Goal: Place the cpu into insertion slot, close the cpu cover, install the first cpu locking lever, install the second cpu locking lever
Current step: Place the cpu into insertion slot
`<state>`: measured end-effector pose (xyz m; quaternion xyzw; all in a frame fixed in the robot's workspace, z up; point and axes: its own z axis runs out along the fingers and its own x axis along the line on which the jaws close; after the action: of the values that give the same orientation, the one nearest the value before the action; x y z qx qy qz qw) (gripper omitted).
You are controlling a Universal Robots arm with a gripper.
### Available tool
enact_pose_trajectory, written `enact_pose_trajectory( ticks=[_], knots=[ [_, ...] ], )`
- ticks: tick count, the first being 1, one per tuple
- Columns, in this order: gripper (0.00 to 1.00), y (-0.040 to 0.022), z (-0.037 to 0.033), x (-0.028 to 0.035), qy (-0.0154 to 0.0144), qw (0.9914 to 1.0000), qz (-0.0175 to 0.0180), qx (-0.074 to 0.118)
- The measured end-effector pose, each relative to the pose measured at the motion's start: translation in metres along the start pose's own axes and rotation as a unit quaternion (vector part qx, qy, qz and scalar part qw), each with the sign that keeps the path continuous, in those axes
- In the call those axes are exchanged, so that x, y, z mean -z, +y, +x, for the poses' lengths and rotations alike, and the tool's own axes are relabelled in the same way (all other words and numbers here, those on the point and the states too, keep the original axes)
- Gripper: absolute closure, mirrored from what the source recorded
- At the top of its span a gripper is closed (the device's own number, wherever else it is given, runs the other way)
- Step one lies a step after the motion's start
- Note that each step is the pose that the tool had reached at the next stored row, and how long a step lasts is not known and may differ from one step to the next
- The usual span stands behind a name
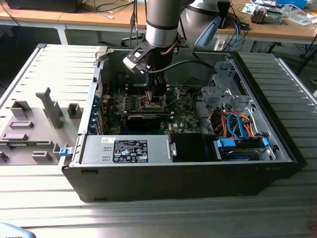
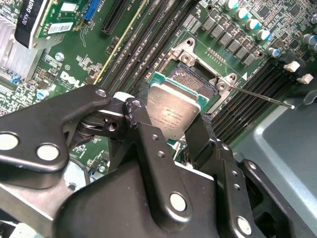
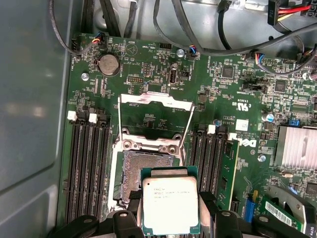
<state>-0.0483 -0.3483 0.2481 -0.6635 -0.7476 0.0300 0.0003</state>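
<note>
arm: the arm [image 1: 161, 25] reaches straight down into the open computer case [image 1: 173, 173], wrist above the green motherboard [image 3: 233, 89].
claw: the claw [image 2: 171, 124] is clamped on the cpu [image 2: 173, 111], one black finger [image 2: 141, 124] pressed to each opposite edge.
cpu: silver top facing up, held over one edge of the insertion slot [image 3: 131, 171], not seated in it.
insertion slot: dark centre exposed in both wrist views.
cpu cover: the cpu cover [image 3: 157, 100] is swung open beyond the slot.
surface: the case lies on a ribbed metal worktop [image 1: 148, 213]; grey fixtures [image 1: 49, 106] stand at the exterior view's left.
room: wooden worktops [image 1: 277, 29] with cables run behind.
</note>
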Motion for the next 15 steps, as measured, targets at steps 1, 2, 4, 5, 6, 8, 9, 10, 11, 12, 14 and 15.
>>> enact_pose_trajectory(
  ticks=[1,2,4,5,6,8,9,10,11,12,14,15],
  knots=[
    [0.45,0.0000,0.0000,-0.0001,0.0000,1.00000,0.0000,0.000],
    [0.45,0.0000,0.0000,-0.0001,0.0000,1.00000,0.0000,-0.001],
    [0.45,0.0000,0.0000,-0.0003,0.0001,1.00000,0.0000,-0.002],
    [0.45,0.0000,0.0000,-0.0003,0.0001,1.00000,0.0001,-0.002],
    [0.45,0.0000,0.0000,-0.0004,0.0001,1.00000,0.0001,-0.002],
    [0.45,0.0000,0.0000,-0.0005,0.0002,1.00000,0.0001,-0.003],
    [0.45,0.0000,0.0000,-0.0006,0.0002,0.99999,0.0001,-0.004],
    [0.45,0.0000,0.0000,-0.0006,0.0002,0.99999,0.0001,-0.004],
    [0.45,0.0000,0.0000,-0.0007,0.0002,0.99999,0.0002,-0.004],
    [0.45,0.0000,0.0000,-0.0008,0.0002,0.99999,0.0002,-0.005],
    [0.45,0.0000,0.0000,-0.0009,0.0002,0.99998,0.0002,-0.006],
    [0.45,0.0001,0.0000,-0.0010,0.0003,0.99998,0.0002,-0.006]
  ],
)
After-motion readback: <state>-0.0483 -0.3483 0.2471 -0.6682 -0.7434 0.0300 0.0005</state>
